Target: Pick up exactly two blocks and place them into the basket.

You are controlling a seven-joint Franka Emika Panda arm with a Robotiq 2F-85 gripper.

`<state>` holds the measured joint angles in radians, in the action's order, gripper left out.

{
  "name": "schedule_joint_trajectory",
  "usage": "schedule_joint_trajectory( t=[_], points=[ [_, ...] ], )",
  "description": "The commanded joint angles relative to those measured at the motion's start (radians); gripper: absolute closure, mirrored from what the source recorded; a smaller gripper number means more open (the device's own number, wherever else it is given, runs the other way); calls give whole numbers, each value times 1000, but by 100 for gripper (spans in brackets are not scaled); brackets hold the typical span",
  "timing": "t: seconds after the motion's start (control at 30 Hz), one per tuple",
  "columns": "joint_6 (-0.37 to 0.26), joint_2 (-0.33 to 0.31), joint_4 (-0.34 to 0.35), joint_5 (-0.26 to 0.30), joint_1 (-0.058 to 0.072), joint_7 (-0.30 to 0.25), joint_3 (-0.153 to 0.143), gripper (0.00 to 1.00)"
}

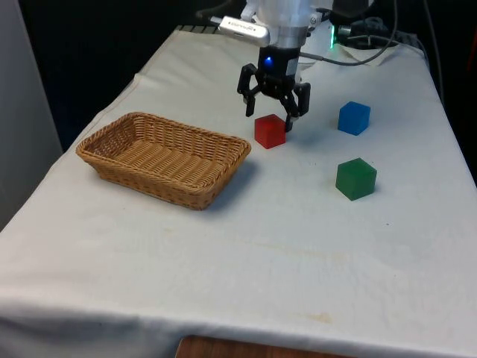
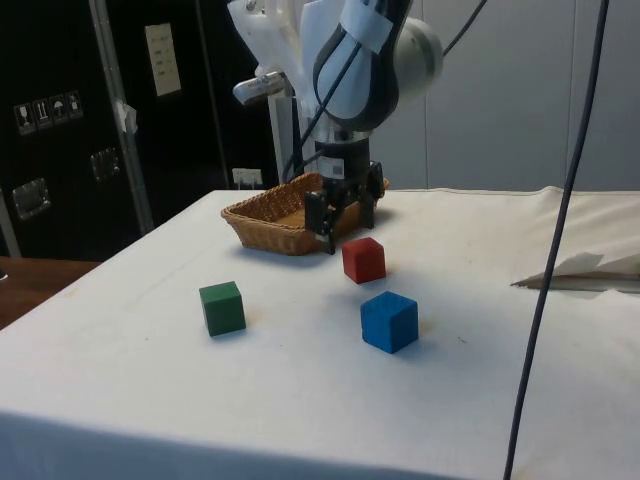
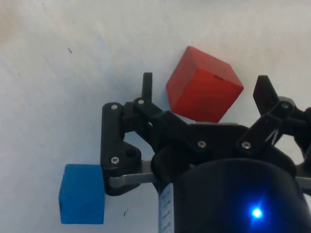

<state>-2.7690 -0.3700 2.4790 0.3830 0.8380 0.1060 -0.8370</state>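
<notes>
Basket [image 1: 165, 158]: wicker, oblong, on the cloth [image 1: 246, 246] at the front view's left; nothing shows inside it. Its long axis runs slantwise across the table in the front view.
Red block [image 1: 270, 130]: on the cloth just beside the basket's corner, turned so one corner faces the gripper in the wrist view; it sits between the fingers' line but I cannot tell that either touches it.
Blue block [image 1: 354, 118]: on the cloth at the front view's right, apart from the red one, flat on one face.
Green block [image 1: 355, 178]: on the cloth nearer the front camera than the blue one, well apart from the basket.
Gripper [image 1: 271, 114]: low over the red block, fingers spread wide, one to each side of the block; holding nothing.
Writing: pale labels on the dark cabinets [image 2: 60, 120] in the side view, too small to read; none on the blocks.
</notes>
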Motion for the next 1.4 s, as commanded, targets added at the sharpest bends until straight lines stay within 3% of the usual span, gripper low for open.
schedule_joint_trajectory(
  t=[0.0,0.83,1.07,1.1,1.37],
  points=[
    [0,0,1,0,0,7,0,0],
    [-1,-31,11,0,0,169,5,0],
    [-7,-50,10,12,-4,247,20,0],
    [-1,-51,9,1,0,247,14,0],
    [-10,-54,11,13,-5,305,32,0]
  ],
)
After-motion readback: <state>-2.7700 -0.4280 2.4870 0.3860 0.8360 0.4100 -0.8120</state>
